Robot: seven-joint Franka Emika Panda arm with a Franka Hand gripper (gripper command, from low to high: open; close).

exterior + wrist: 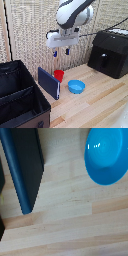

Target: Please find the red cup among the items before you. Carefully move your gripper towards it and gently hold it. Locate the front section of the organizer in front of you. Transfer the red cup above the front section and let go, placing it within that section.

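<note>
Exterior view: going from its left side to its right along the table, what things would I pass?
The organizer → the dark-blue slab → the red cup → the blue bowl → the black appliance. The claw hangs above, over the cup.

Light wood tabletop [95, 102]; beige woven screen [30, 30] behind.

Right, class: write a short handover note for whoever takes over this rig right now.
Gripper: open, empty, raised above the table.
Red cup: upright on the wooden table, beside the dark-blue slab, apart from the blue bowl. The wrist view misses the cup.
Organizer: at the exterior view's left.
Done: nothing grasped.
Left: descend, grip the cup, carry it over the front section, release.
</note>
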